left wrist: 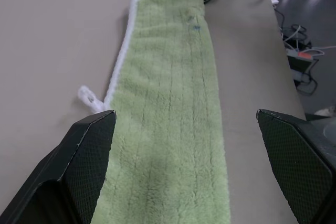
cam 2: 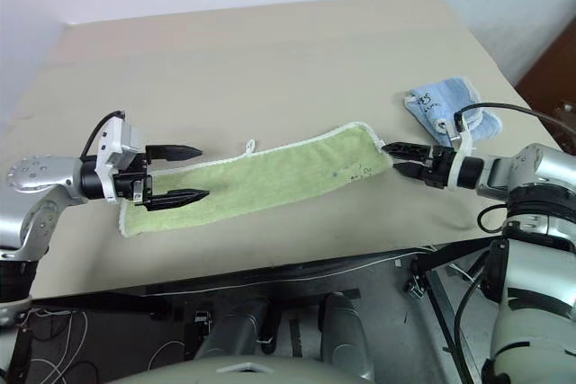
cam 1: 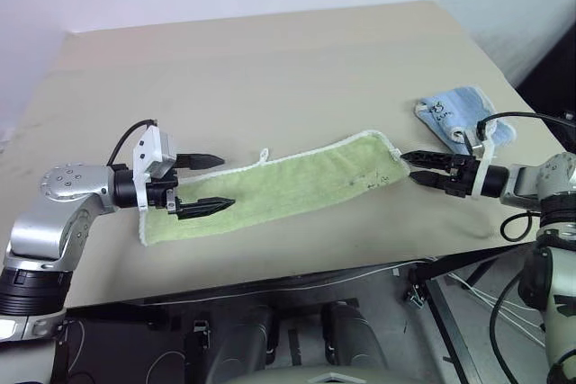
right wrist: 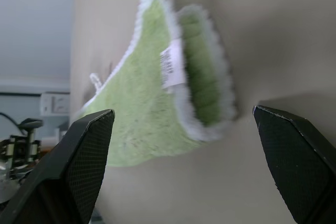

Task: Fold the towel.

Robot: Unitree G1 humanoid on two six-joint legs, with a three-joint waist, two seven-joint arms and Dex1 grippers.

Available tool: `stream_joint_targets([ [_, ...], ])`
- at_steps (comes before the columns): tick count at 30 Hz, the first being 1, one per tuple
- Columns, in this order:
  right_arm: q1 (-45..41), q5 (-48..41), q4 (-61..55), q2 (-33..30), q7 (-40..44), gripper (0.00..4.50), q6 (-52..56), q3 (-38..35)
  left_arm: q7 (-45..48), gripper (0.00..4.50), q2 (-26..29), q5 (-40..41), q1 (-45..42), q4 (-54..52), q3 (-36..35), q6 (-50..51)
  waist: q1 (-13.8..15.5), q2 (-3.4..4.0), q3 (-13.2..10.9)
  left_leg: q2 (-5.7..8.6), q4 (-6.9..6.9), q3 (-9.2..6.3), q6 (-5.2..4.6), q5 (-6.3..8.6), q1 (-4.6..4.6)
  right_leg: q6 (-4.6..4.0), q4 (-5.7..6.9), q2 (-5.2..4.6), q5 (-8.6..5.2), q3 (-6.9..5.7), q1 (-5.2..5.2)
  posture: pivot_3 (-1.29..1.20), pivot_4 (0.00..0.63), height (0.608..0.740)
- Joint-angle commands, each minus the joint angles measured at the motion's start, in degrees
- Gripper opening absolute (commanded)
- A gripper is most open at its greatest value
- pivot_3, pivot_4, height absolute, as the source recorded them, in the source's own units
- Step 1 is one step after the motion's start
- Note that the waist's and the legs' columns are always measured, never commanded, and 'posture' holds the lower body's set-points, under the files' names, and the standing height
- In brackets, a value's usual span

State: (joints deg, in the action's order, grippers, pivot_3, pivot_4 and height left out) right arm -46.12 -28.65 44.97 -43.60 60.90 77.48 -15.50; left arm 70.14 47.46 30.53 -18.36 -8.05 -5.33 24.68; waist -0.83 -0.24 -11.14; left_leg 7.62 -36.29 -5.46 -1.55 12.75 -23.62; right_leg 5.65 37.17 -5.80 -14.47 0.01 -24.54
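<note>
Towel (cam 1: 288, 184) flat on table (cam 1: 270, 60), corded edge toward 12 o'clock; left gripper (cam 1: 205, 184) and right gripper (cam 1: 420, 169) gaping, empty, at its ends.

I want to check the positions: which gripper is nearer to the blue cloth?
The right gripper. It is open at the towel's right end, just beside the blue cloth. The left gripper is open over the towel's far left end.

Yellow-green towel (cam 1: 279, 188), folded lengthwise, flat
</note>
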Motion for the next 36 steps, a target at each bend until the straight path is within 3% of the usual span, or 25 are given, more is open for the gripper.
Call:
stream_joint_targets([
  [1, 0.6, -2.6, -3.3, 0.2, -1.1, 4.45, 2.2, -1.5, 0.1, 4.50, 1.2, 0.3, 0.5, -2.2, -1.0, -0.1, 0.1, 0.00, 0.0, 0.00, 0.00, 0.01, 0.00, 0.00, 0.00, 0.00, -0.01, -0.01, 0.00, 0.00, 0.00, 0.00, 0.150, 0.740],
  [6, 1.5, -3.9, -5.3, 1.2, -3.0, 4.45, 3.3, -1.8, -0.5, 4.50, 1.1, 0.1, 1.0, -2.5, -1.0, -0.3, 0.0, 0.00, 0.0, 0.00, -0.01, 0.01, 0.00, 0.00, 0.00, 0.00, -0.01, -0.01, 0.00, 0.01, 0.01, 0.00, 0.150, 0.740],
  [9, 1.1, -3.9, -4.5, 1.9, -5.1, 3.89, 2.1, -2.8, -1.0, 4.50, 0.6, -0.7, 1.2, -2.2, -0.8, -1.4, -0.1, 0.00, 0.0, 0.00, 0.00, 0.02, 0.00, 0.00, 0.01, 0.00, -0.01, 0.00, 0.00, 0.01, 0.01, 0.00, 0.150, 0.740],
  [19, -1.9, -4.1, 0.0, 2.8, -11.4, 0.53, -0.9, -6.7, -1.1, 4.50, 0.0, -0.9, 2.0, -2.6, -0.6, -1.9, 0.1, 0.00, 0.0, 0.00, 0.01, 0.05, 0.00, 0.00, 0.01, 0.00, -0.01, -0.01, 0.00, 0.03, 0.00, 0.00, 0.150, 0.740],
  [21, -1.6, -4.3, -0.5, 2.7, -11.2, 0.05, -0.7, -6.3, -1.3, 4.50, -0.3, -1.1, 2.1, -2.4, -0.5, -2.3, 0.1, 0.00, 0.0, 0.00, 0.01, 0.05, -0.01, 0.00, 0.01, 0.00, -0.01, -0.01, 0.00, 0.03, 0.00, 0.00, 0.150, 0.740],
  [27, -0.4, -5.4, -2.3, 0.9, -9.8, 0.05, 0.3, -6.4, -1.4, 4.50, -0.9, -1.8, 1.8, -1.2, -0.1, -3.5, 0.1, 0.00, 0.0, 0.00, 0.01, 0.06, -0.01, 0.00, 0.01, 0.00, -0.01, -0.01, 0.00, 0.03, 0.01, 0.00, 0.150, 0.740],
  [36, 0.6, -4.2, -0.9, -6.9, -4.2, 0.05, -3.6, -4.3, -1.0, 4.50, -1.3, -2.5, 0.7, 0.4, 0.5, -4.3, 0.2, 0.00, 0.0, 0.00, 0.02, 0.08, -0.01, 0.00, 0.01, 0.00, -0.04, -0.01, 0.00, 0.02, 0.02, 0.00, 0.150, 0.740],
])
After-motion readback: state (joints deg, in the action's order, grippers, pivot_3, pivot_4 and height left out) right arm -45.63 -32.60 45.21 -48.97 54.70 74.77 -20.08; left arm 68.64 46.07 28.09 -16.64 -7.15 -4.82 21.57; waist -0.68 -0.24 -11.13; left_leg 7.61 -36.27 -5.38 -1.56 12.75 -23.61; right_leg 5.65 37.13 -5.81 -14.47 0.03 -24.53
